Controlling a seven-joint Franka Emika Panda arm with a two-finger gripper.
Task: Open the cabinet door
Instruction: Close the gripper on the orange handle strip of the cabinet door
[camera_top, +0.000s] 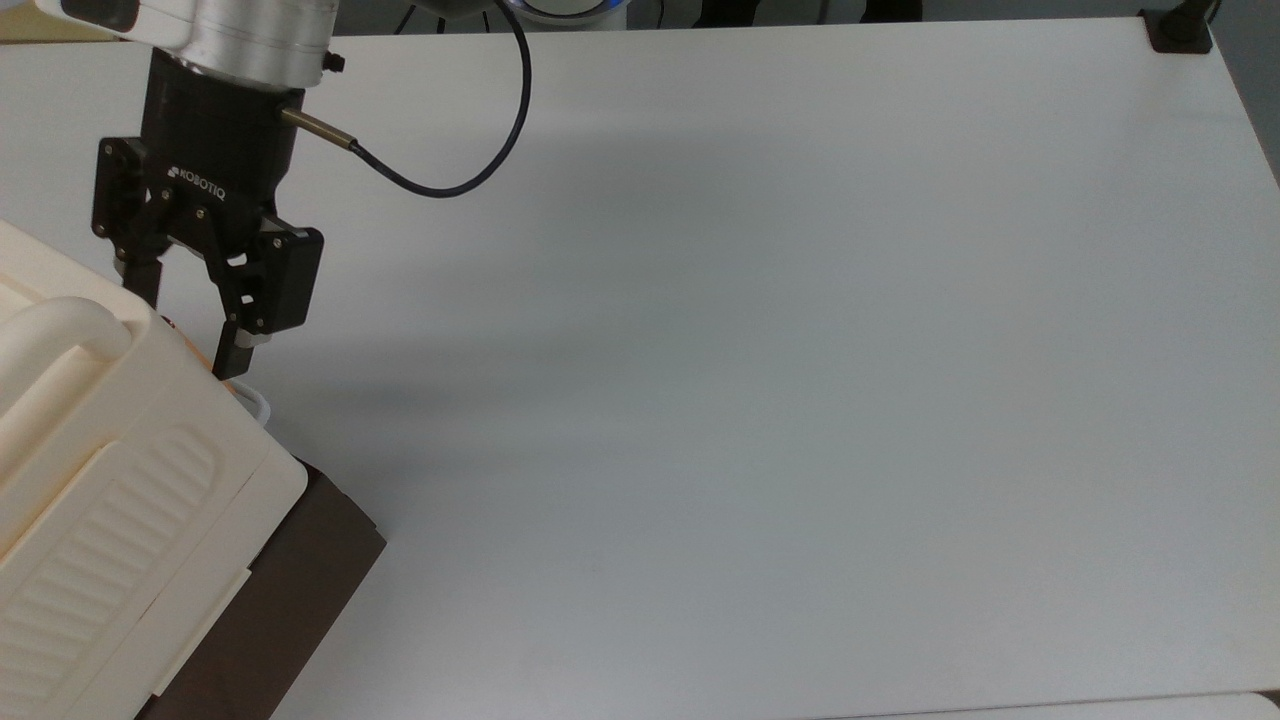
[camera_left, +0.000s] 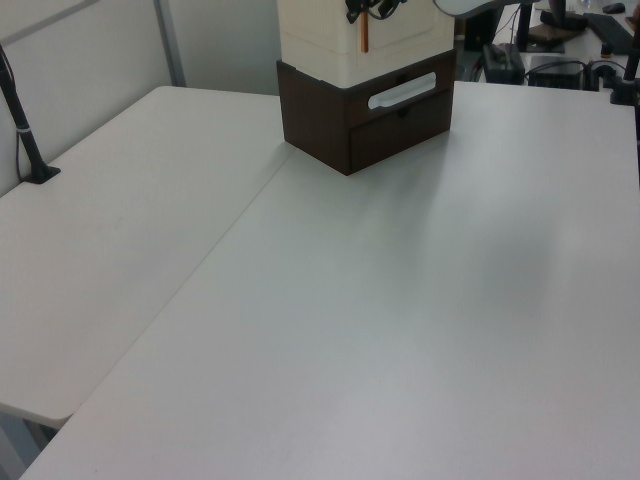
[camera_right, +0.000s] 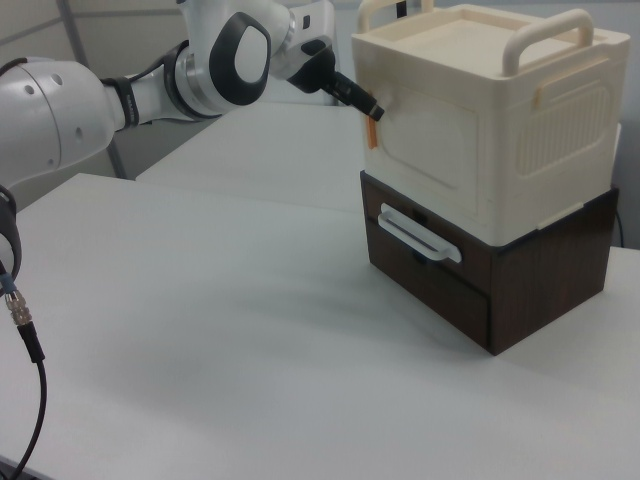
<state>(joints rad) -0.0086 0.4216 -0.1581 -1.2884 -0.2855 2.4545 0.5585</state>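
The gripper (camera_top: 187, 335) hangs with its fingers spread wide at the upper corner of the cabinet (camera_right: 485, 150), straddling a small orange tab (camera_right: 371, 132) on the cabinet door's edge. If it closes off-centre, I reckon the pads could slip off that thin tab or nudge the box. The cabinet door (camera_right: 430, 140), cream with a recessed face, sits shut and flush, above the dark brown base (camera_right: 480, 285).

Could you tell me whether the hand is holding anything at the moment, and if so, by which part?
Nothing is held: the hand is open, fingers either side of the cabinet door's orange tab.
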